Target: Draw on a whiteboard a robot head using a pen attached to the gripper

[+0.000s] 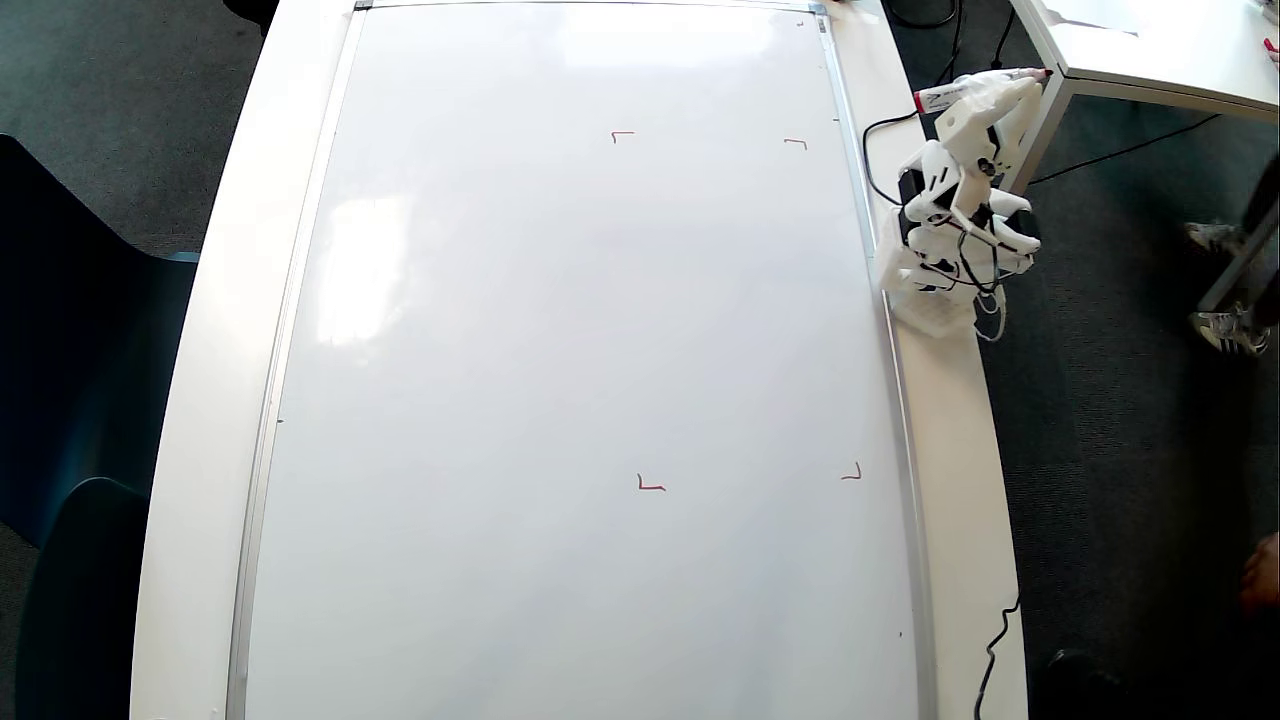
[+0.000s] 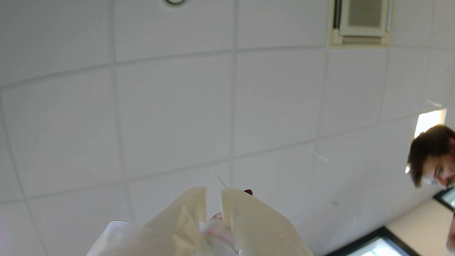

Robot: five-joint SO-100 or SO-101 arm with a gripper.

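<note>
At the upper right of the overhead view, the gripper [image 1: 1005,90] is keeping its jaws closed around the pen [image 1: 975,90], which is lying nearly level off the board's edge, so the tip is marking nothing. The arm is sitting folded beside the whiteboard [image 1: 580,350], probably parked before drawing. The board is showing only four red corner marks [image 1: 651,486] framing a blank patch, with no robot head there yet.
</note>
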